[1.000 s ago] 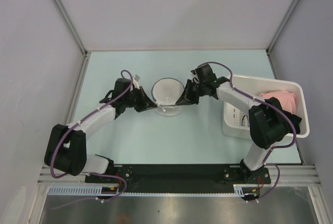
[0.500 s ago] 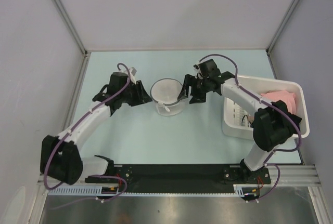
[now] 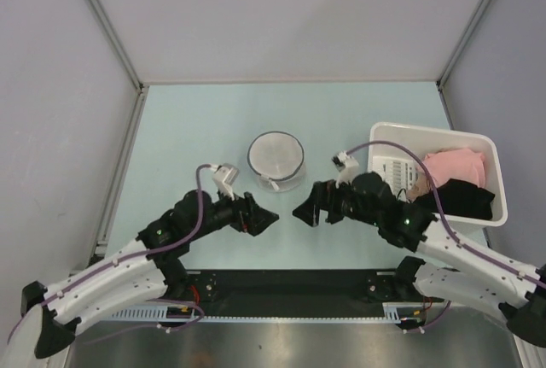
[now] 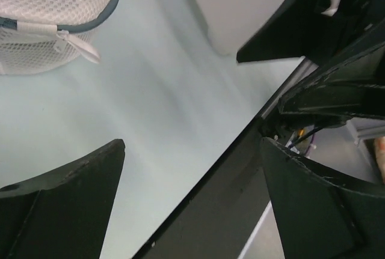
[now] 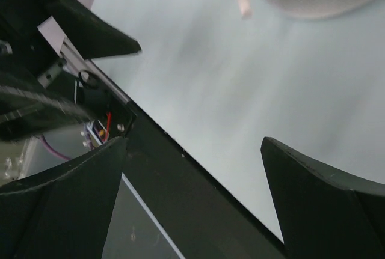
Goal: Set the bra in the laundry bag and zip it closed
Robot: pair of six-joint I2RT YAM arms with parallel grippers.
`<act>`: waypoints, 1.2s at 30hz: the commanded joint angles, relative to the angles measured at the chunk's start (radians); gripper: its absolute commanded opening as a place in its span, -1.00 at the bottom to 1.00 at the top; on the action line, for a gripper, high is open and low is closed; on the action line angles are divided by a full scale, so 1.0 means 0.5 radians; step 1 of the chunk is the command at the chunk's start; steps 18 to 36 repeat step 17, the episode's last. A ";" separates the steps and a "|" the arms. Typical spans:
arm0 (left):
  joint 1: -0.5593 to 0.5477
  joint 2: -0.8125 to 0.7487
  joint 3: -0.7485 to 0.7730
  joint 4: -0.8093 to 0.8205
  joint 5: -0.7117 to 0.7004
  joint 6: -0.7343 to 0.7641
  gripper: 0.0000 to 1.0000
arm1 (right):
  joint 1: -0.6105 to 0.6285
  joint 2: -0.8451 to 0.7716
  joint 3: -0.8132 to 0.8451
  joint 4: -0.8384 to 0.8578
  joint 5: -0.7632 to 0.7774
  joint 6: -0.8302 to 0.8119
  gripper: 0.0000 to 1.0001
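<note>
Top external: round white mesh laundry bag (image 3: pixel 275 154), dark zipper rim (image 4: pixel 27 25); judged light, limp; hold by white pull tab (image 4: pixel 77 44). Left gripper (image 3: pixel 264 221), right gripper (image 3: pixel 303 214): jaws spread, nothing held.

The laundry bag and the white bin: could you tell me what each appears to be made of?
The laundry bag looks like soft white mesh fabric, matte: small holes show all over it in the left wrist view, edged by a dark zipper rim. The white bin looks like rigid, smooth plastic, judging by its thin straight walls and rounded corners.
</note>
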 commanded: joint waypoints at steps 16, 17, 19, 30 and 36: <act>-0.059 -1.601 -1.268 0.883 -0.004 -0.803 0.99 | 0.471 -1.430 -1.329 0.295 0.905 1.068 0.99; -0.059 -1.623 -1.344 0.974 0.009 -0.849 0.99 | 0.471 -1.455 -1.335 0.319 0.847 1.040 1.00; -0.059 -1.623 -1.344 0.974 0.009 -0.849 0.99 | 0.471 -1.455 -1.335 0.319 0.847 1.040 1.00; -0.059 -1.623 -1.344 0.974 0.009 -0.849 0.99 | 0.471 -1.455 -1.335 0.319 0.847 1.040 1.00; -0.059 -1.623 -1.344 0.974 0.009 -0.849 0.99 | 0.471 -1.455 -1.335 0.319 0.847 1.040 1.00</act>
